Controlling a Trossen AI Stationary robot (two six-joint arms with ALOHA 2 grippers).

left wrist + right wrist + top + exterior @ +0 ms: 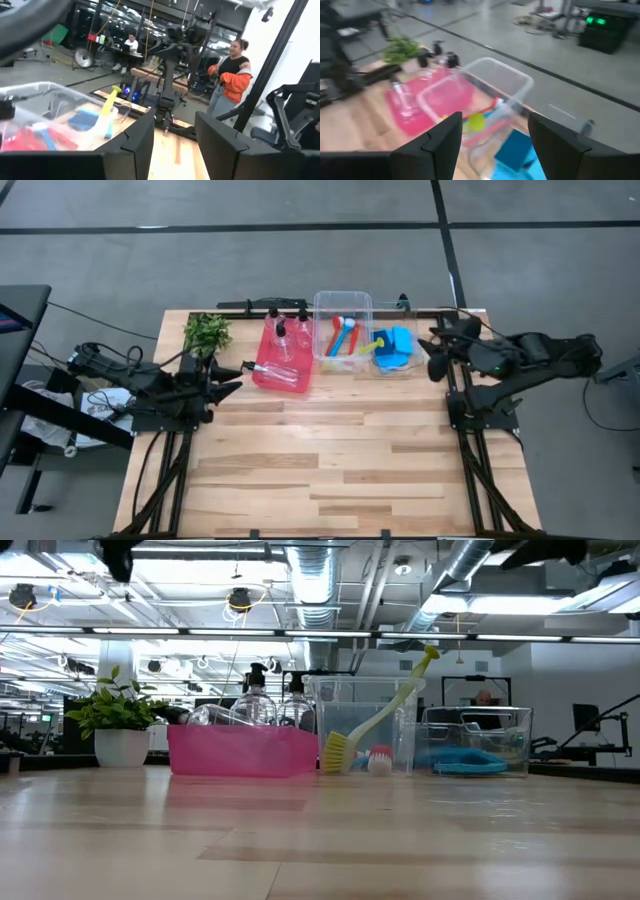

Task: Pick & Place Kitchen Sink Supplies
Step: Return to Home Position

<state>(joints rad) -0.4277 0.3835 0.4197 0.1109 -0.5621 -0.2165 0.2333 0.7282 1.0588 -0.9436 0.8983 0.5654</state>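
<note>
From above, the pale butcher-block surface (320,460) carries everything along its 12 o'clock edge. A glossy translucent red tray (280,388) holds clear plastic bottles (281,340) with black caps, one of them lying flat. At the tray's 3 o'clock stands a tall clear bin (343,294) of slim brushes (345,335) in blue, red and yellow-green. At that bin's 3 o'clock a smaller clear bin (398,372) holds the blue rectangular sponges (395,345). A leafy plant (207,332) sits at the tray's 10 o'clock. The left gripper (240,376) hangs at the tray's 9 o'clock and the right gripper (435,355) at the smaller clear bin's 3 o'clock, neither touching the supplies. At table height, the yellow-green brush (375,720) leans bristles-down inside the tall clear bin, and the plant stands in a white pot (121,747). Past the left wrist, the gripper's dark fingers are spread with nothing between them, and a person in an orange jacket (232,75) stands beyond. Past the right wrist, that gripper's fingers are likewise spread and empty above the bins.
</note>
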